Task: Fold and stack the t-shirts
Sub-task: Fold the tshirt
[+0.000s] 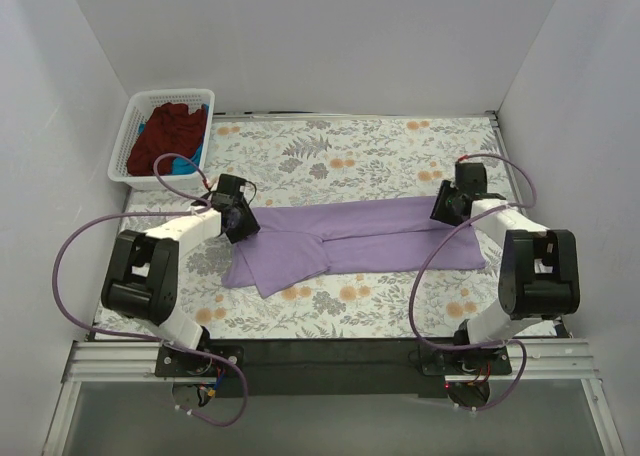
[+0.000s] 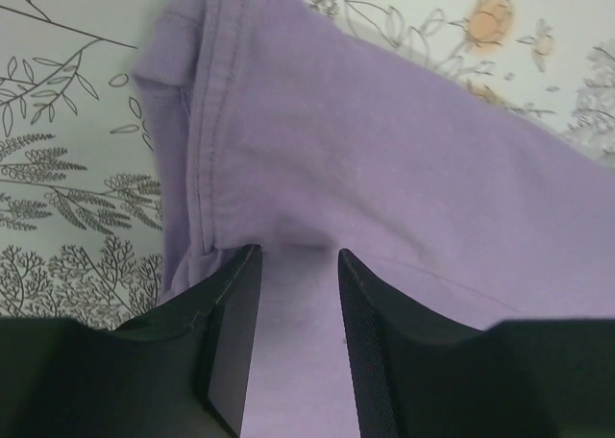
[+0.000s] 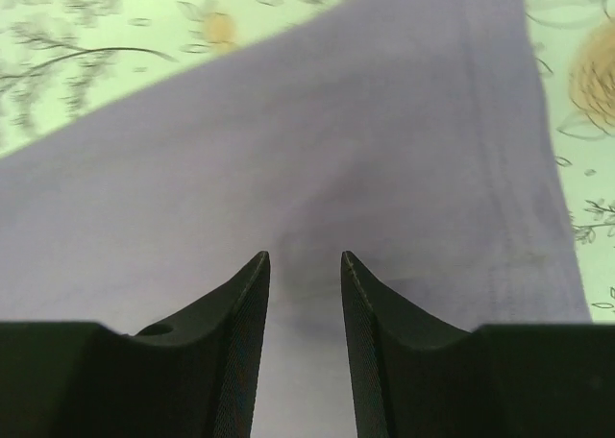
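Note:
The lavender t-shirt [image 1: 360,238] lies folded into a long band across the middle of the floral table, with a sleeve flap hanging toward the near left. My left gripper [image 1: 238,216] sits at the shirt's left end, open, its jaws low over the cloth [image 2: 384,150] beside a seam, as the left wrist view [image 2: 298,255] shows. My right gripper [image 1: 447,204] sits at the right end, open, its jaws over flat cloth [image 3: 336,140] near the hem, as the right wrist view [image 3: 306,257] shows. A maroon shirt [image 1: 165,131] and a blue shirt [image 1: 180,163] lie in the basket.
The white lattice basket [image 1: 122,141] stands at the far left corner of the table. White walls close in the left, back and right sides. A floral tablecloth [image 1: 330,156] covers the table.

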